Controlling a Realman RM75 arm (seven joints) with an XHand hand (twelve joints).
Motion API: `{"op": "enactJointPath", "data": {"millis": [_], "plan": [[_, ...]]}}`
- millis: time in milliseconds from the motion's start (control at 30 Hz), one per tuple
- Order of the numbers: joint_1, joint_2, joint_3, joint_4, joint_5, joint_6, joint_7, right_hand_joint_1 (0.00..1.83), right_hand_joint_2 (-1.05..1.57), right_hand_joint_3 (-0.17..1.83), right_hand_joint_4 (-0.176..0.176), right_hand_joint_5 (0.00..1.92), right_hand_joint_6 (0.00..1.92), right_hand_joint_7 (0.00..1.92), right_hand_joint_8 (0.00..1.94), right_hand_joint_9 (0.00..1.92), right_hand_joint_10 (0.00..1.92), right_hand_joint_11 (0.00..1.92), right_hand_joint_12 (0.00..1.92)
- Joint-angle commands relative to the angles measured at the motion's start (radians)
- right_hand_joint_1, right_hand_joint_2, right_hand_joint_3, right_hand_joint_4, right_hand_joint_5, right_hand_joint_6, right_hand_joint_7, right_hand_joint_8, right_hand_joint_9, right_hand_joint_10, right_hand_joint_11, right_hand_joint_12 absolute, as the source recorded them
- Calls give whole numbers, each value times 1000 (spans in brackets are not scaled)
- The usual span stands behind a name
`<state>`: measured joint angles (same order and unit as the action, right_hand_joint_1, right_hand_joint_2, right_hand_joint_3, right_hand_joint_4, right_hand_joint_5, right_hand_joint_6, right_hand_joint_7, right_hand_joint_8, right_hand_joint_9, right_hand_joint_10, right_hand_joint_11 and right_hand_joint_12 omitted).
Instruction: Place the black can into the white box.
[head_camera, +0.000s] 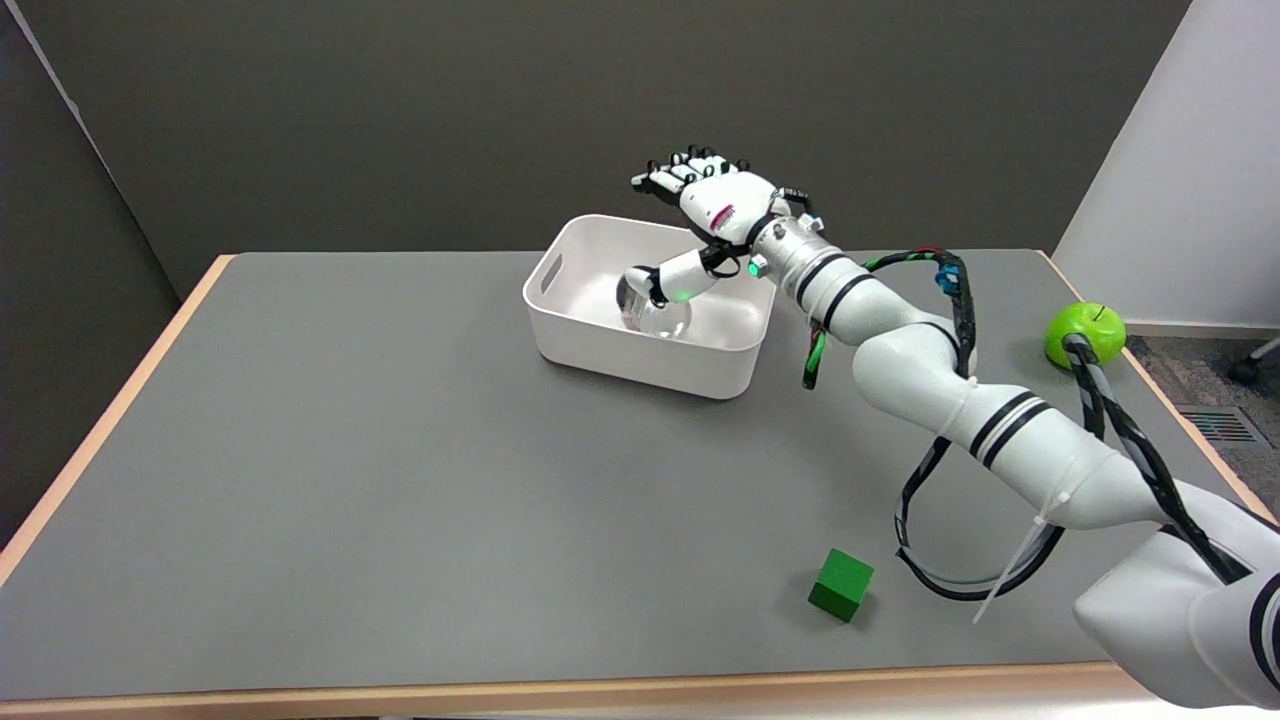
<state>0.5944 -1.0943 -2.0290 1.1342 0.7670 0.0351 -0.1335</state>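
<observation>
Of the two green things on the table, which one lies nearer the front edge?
The green cube, by the front edge; the green apple sits far back at the right edge.

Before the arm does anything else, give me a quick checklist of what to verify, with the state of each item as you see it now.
1. Can inside the white box: ok, it sits within the walls.
2. Can resting on the box floor: cannot tell, the thumb covers part of it.
3. Right hand released: ok, fingers spread above the far rim; whether the thumb touches the can, cannot tell.
4. Box upright on the table: ok.
5. Retreat path past the green cube and green apple: ok, both lie well clear of the box.
</observation>
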Motion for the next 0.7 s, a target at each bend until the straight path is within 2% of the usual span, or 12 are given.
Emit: {"op": "enactJointPath", "data": {"millis": [33,133,200,267,300,367,433,500,567,700], "plan": [[-30,15,23,82,105,118,-1,300,457,900,55,74,383,93,299,17,233,-1,675],[-52,19,24,138,134,245,-1,295,460,899,50,72,380,92,300,17,228,-1,669],[-75,23,24,186,191,326,-1,287,474,914,46,81,400,113,316,26,279,-1,696],[-102,29,25,232,234,382,-1,390,479,949,42,76,453,96,364,-1,292,-1,697],[-121,31,26,259,249,409,-1,349,501,907,46,103,413,131,325,-1,355,-1,731],[-152,35,31,302,265,444,-1,290,535,867,54,144,372,181,282,4,462,-1,797],[-186,40,41,337,280,471,5,319,527,965,60,134,459,162,352,26,462,-1,824],[-234,48,58,374,297,499,20,245,539,878,66,176,383,228,269,34,480,-1,822],[-279,56,77,398,303,521,45,221,509,957,69,160,460,218,354,32,536,-1,864],[-351,71,104,429,303,557,63,223,518,958,69,175,471,231,359,41,549,-1,875]]}}
